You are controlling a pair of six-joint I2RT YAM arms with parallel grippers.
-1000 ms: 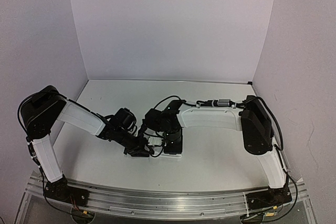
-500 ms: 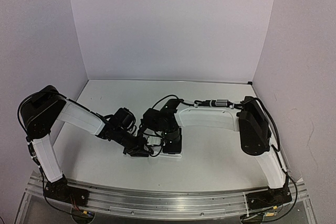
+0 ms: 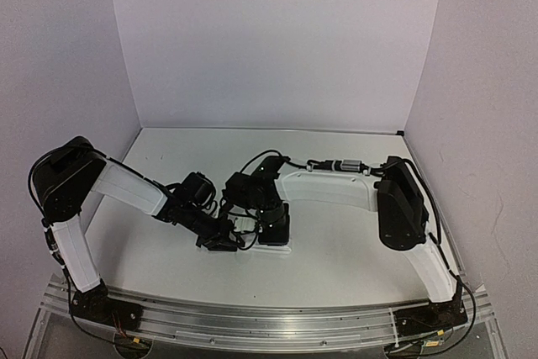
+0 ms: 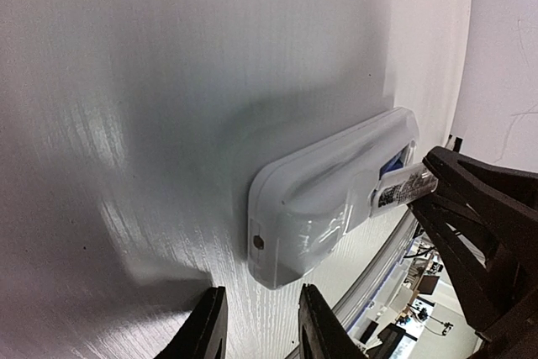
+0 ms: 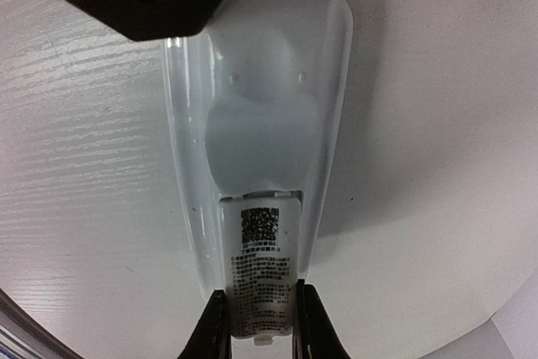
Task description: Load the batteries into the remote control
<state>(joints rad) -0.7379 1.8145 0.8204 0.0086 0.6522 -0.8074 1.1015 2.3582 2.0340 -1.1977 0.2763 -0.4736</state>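
Closest in the right wrist view, the right pincer (image 5: 261,321) pinches the small white labelled cover (image 5: 261,262) at 6 o'clock. The cover's front edge sits at the mouth of the recess in the remote control (image 5: 252,115), which lies back up on the desk (image 5: 437,124) and runs toward 12. From the left wrist, the left pincer (image 4: 256,325) is spread and holds nothing, just short of the remote's 7 o'clock end. At the 2 o'clock end a blue battery (image 4: 392,162) shows in the recess. Loading looks nearly done, though I cannot tell whether both cells are in. Closing the cover remains.
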